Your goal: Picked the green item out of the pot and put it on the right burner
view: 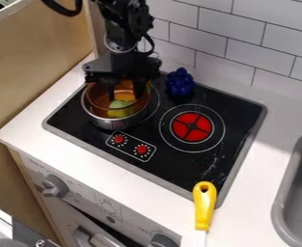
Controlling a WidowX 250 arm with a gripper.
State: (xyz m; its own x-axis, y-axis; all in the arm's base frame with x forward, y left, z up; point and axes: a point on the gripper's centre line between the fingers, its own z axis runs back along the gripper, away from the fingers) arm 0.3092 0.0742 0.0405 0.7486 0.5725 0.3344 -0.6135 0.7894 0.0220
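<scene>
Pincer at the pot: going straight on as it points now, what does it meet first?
The pincer points down into the pot, so it would probably meet the green item first. Depth is unclear from this slant, so it might pass beside it towards the pot's bottom instead.

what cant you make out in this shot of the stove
All in the camera view:
- Underside of the green item: hidden, as it sits down inside the pot.
- Back of the pot's inside: partly blocked by the gripper.
- Far end of the tool with the yellow handle: cut off by the bottom edge.
- Rest of the sink: cut off by the right edge.
- Marks around the red knobs: too small.
</scene>
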